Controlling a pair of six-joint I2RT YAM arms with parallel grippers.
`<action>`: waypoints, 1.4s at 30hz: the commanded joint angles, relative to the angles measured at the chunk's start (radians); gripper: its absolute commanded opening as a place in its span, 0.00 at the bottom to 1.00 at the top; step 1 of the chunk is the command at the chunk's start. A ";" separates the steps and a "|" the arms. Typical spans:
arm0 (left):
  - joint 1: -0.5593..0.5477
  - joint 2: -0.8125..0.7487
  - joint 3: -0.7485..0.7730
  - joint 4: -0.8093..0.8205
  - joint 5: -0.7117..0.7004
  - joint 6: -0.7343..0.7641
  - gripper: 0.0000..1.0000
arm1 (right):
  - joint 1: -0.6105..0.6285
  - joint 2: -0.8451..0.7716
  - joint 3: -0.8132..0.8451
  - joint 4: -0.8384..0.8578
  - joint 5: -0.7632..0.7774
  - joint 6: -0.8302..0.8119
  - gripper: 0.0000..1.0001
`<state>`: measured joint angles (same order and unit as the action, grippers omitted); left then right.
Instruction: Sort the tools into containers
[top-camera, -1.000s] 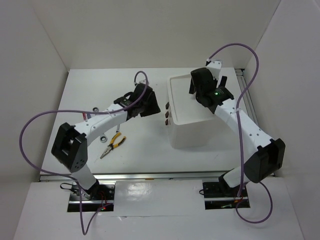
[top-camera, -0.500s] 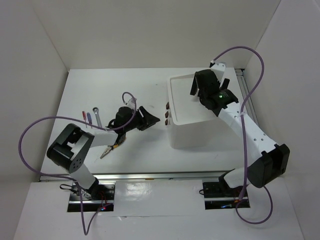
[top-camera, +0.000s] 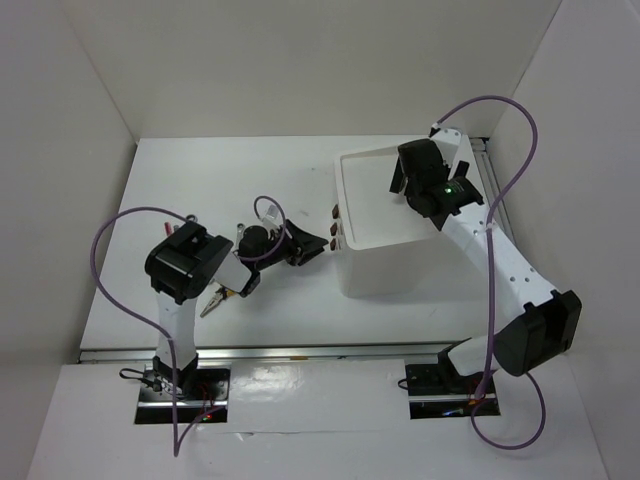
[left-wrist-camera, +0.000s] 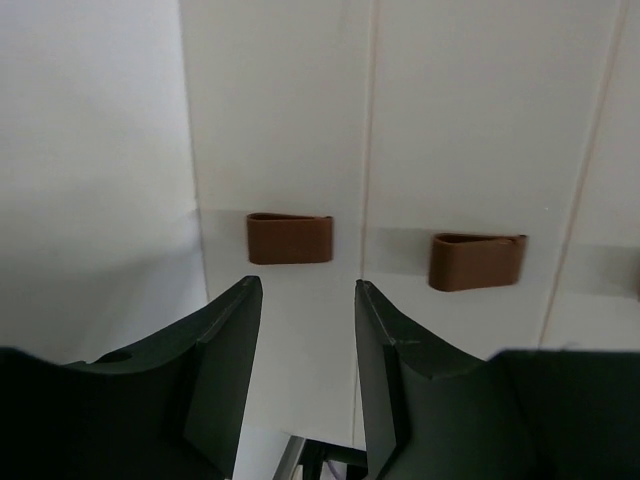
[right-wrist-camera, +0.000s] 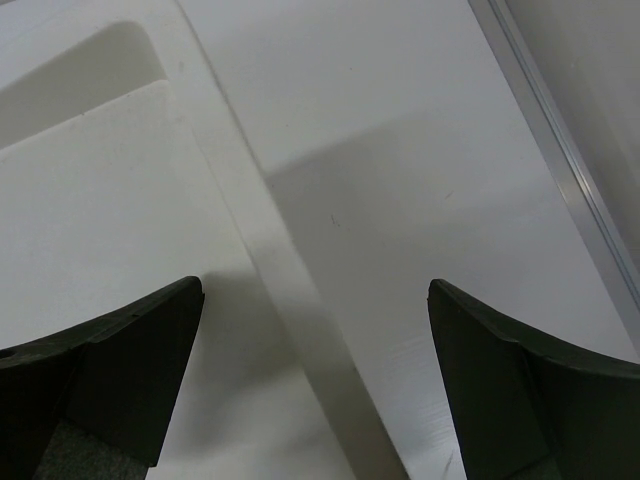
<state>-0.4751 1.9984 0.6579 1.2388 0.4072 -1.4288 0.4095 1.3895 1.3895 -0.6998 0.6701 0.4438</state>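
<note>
The containers (top-camera: 385, 262) are a white box unit with a rimmed top tray (top-camera: 352, 165) and red-brown drawer handles (top-camera: 332, 228) on its left face. My left gripper (top-camera: 312, 246) points at those handles, open and empty. In the left wrist view, the left gripper (left-wrist-camera: 305, 287) has one handle (left-wrist-camera: 290, 238) just ahead of its gap and another handle (left-wrist-camera: 478, 261) to the right. My right gripper (top-camera: 428, 165) hovers wide open over the tray's far right corner. In the right wrist view, the right gripper (right-wrist-camera: 315, 287) straddles the tray rim (right-wrist-camera: 290, 290). The yellow-black pliers (top-camera: 218, 297) lie partly under the left arm.
White walls close in the table (top-camera: 250, 170) on three sides. A metal rail (right-wrist-camera: 560, 140) runs along the table's right edge beyond the tray. Purple cables loop from both arms. The left arm's folded elbow (top-camera: 185, 262) covers the table's left part, where other tools are hidden.
The left arm has folded back and its gripper has moved right, close to the drawer handles, now hiding the tools on the left. The right gripper has drifted right over the tray.
</note>
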 joint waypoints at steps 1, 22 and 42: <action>-0.011 0.055 0.020 0.407 0.027 -0.079 0.54 | -0.037 -0.029 0.026 -0.092 -0.018 -0.036 1.00; -0.002 0.010 0.060 0.570 0.016 -0.159 0.54 | -0.075 -0.050 0.036 -0.070 -0.155 -0.149 1.00; 0.016 -0.128 -0.012 0.594 -0.038 -0.151 0.55 | -0.066 -0.021 0.025 -0.061 -0.191 -0.169 1.00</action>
<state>-0.4622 1.9144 0.6666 1.2869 0.3923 -1.5978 0.3397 1.3598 1.3972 -0.7242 0.4995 0.3038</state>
